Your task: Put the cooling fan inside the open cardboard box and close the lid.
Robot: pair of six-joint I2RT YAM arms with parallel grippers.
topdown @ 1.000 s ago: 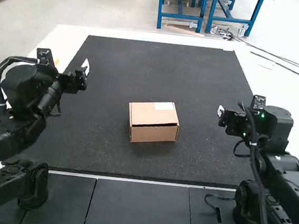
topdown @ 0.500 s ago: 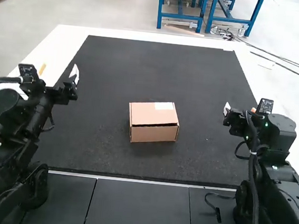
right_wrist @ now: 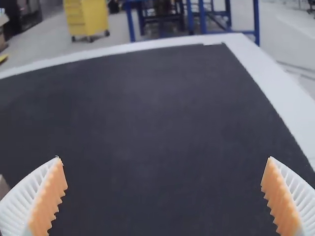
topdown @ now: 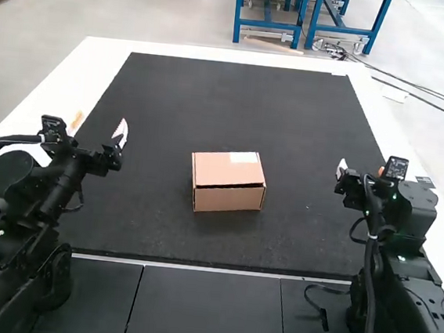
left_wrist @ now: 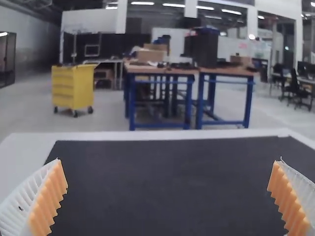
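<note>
A brown cardboard box (topdown: 228, 181) sits in the middle of the black mat (topdown: 236, 105), its lid down flat and a white label on top. My left gripper (topdown: 98, 125) hovers over the mat's left edge, well to the left of the box, open with nothing between its ribbed white fingers (left_wrist: 42, 204). My right gripper (topdown: 361, 169) is over the mat's right edge, to the right of the box, also open and empty, as the wide gap between its fingers (right_wrist: 283, 201) in the right wrist view confirms.
The mat lies on a white tabletop (topdown: 57, 80) that rims it on the left, back and right. A dark panel (topdown: 208, 307) runs along the front edge between the two arm bases.
The left arm has drawn back and sunk lower at the left, then its gripper edged right. The right gripper has pulled slightly right, away from the box. The box has stayed put.
</note>
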